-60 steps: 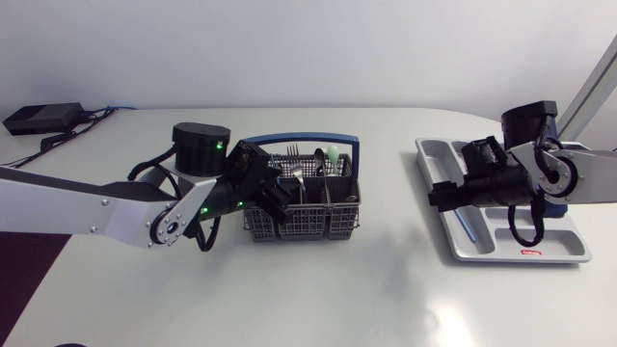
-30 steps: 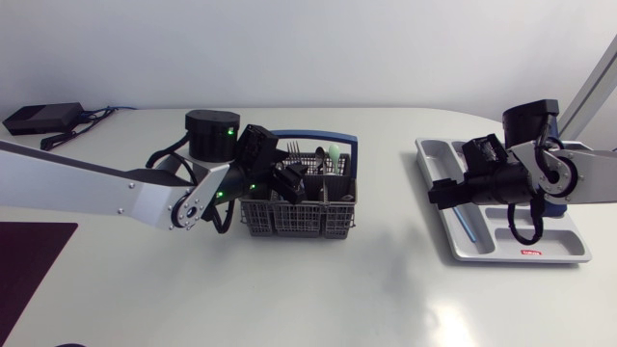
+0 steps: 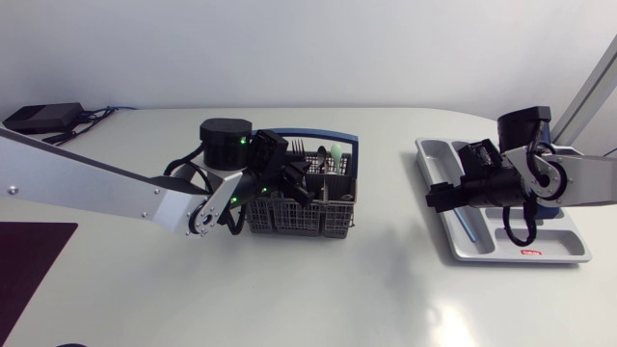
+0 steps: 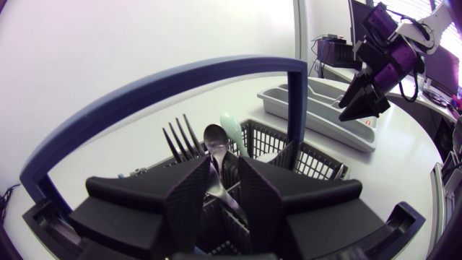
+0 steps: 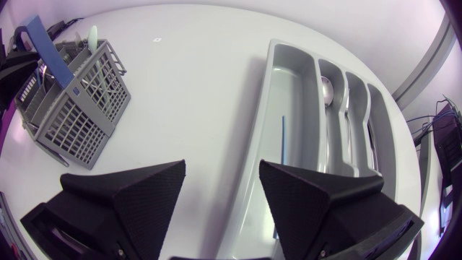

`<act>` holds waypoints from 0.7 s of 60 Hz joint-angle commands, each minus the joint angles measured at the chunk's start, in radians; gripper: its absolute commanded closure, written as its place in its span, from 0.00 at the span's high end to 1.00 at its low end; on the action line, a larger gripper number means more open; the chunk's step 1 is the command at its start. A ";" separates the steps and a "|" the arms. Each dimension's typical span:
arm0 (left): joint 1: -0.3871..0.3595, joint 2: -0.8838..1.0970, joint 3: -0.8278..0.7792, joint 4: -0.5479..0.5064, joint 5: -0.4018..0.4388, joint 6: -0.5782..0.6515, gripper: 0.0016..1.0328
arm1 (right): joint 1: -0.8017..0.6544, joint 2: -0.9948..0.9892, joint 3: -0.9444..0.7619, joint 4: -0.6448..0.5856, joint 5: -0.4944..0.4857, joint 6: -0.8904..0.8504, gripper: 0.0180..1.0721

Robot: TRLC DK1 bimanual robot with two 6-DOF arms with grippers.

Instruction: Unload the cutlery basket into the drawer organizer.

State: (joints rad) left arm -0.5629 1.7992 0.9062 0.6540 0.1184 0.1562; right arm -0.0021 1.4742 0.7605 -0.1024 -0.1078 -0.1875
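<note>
The grey cutlery basket (image 3: 301,218) with its blue handle (image 4: 166,87) stands left of the table's middle. My left gripper (image 3: 294,183) reaches down into it from the left. In the left wrist view the left gripper (image 4: 224,195) is shut on the handle of a spoon (image 4: 215,137). A dark fork (image 4: 180,141) and a pale green utensil (image 4: 234,126) stand just beyond it. The grey drawer organizer (image 3: 569,249) lies at the right. My right gripper (image 3: 439,198) hangs open by the organizer's left edge (image 5: 268,108), with nothing between its fingers.
The organizer's compartments hold a thin blue stick (image 5: 283,141) and spoons (image 5: 327,90). A black box with cables (image 3: 43,118) sits at the back left. Bare tabletop (image 3: 395,270) lies between the basket and the organizer.
My left arm has swung right at about the same height, and its fingers have closed on the spoon. The right arm has barely moved.
</note>
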 commanded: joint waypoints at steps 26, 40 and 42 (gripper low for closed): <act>-0.020 -0.139 -0.069 -0.068 0.070 0.022 0.17 | -0.009 0.021 -0.040 0.026 -0.003 -0.018 0.71; -0.121 -0.236 -0.033 -0.347 0.136 0.247 0.41 | 0.001 0.017 -0.050 0.026 -0.020 -0.024 0.71; -0.124 -0.232 -0.016 -0.376 0.153 0.255 0.43 | 0.001 0.015 -0.053 0.026 -0.023 -0.027 0.71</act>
State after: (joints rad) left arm -0.6735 1.5654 0.8612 0.3363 0.2489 0.3367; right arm -0.0025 1.4788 0.7391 -0.0792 -0.1200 -0.1913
